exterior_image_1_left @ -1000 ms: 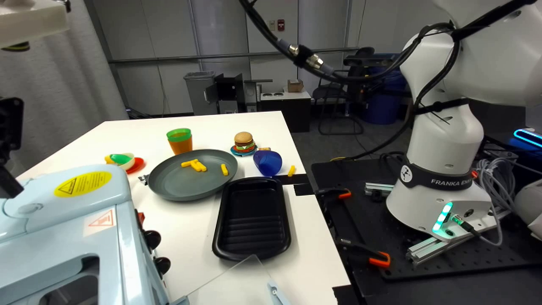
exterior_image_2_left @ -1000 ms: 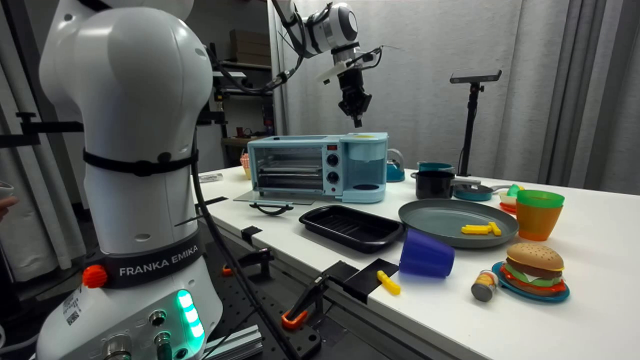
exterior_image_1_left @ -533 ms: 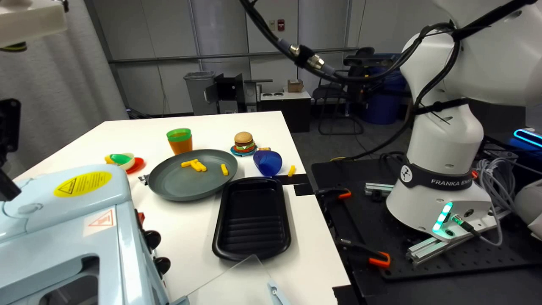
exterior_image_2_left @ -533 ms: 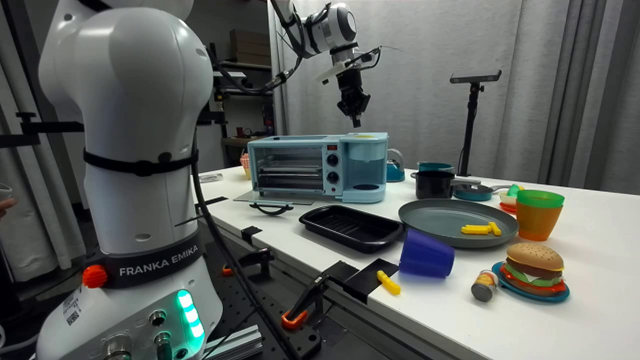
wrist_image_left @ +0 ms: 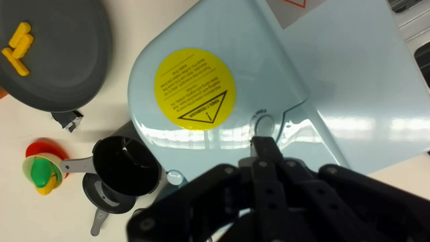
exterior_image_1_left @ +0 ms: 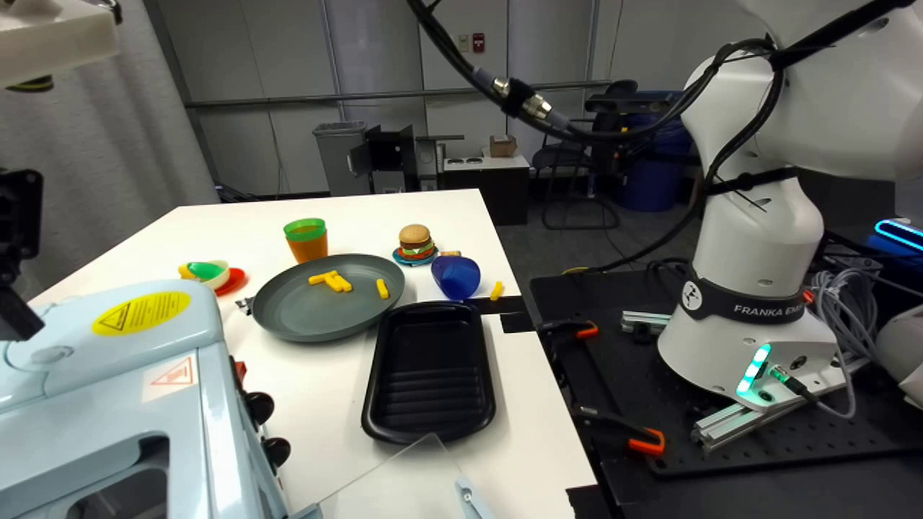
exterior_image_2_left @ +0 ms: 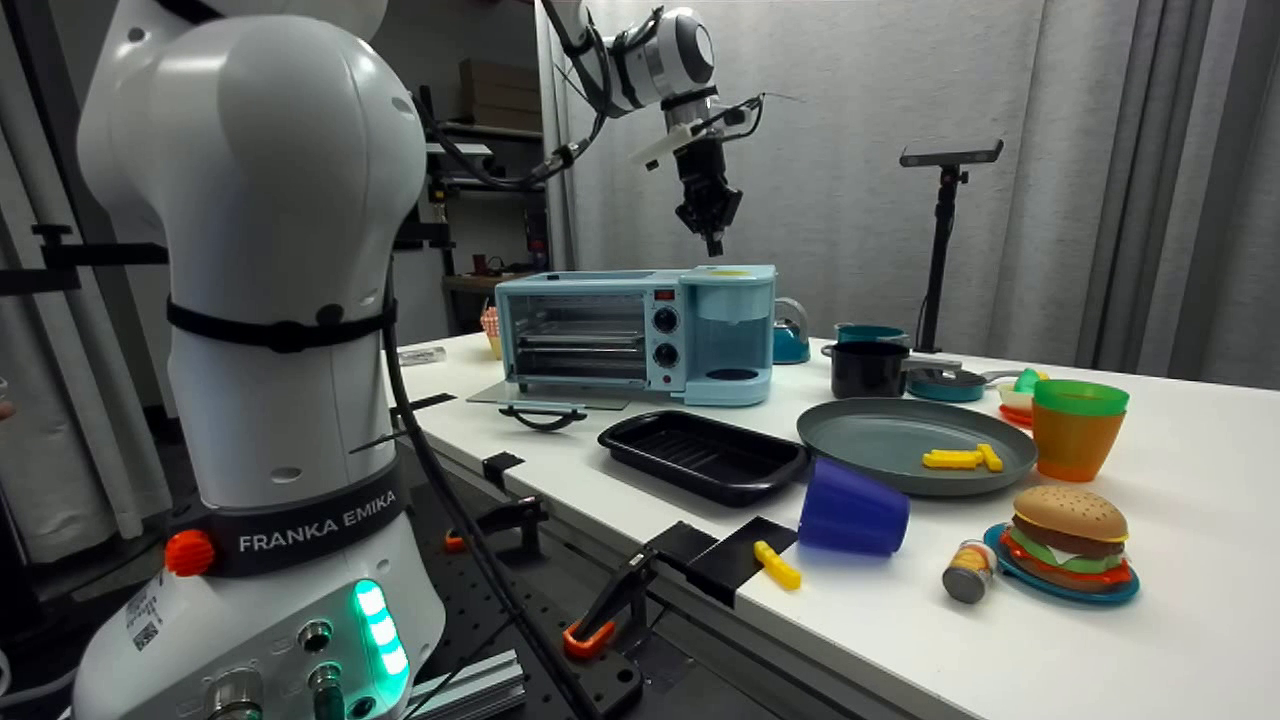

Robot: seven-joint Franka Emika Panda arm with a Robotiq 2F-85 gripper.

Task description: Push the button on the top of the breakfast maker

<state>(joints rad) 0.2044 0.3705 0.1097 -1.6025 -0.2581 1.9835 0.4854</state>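
Grey curtains [exterior_image_2_left: 850, 120], pale panelled wall [exterior_image_1_left: 288, 50], grey bin [exterior_image_1_left: 339, 158], black chair [exterior_image_1_left: 562, 156], dark floor [exterior_image_1_left: 642, 238], white table [exterior_image_1_left: 382, 220]

Arm [exterior_image_2_left: 265, 180] stands up from its base [exterior_image_1_left: 743, 353], forearm [exterior_image_2_left: 655, 65] high & well apart from base in an ext. view. Wrist [exterior_image_2_left: 690, 112] approx. vert., sl. tilted; gripper [exterior_image_2_left: 714, 246] hangs below it, tips down. Per wrist cam, fingers [wrist_image_left: 267, 149] tog., tips meeting. Base light [exterior_image_2_left: 382, 628] lit green. In an ext. view, linkage [exterior_image_1_left: 19, 209] partly cut off by edge of view.
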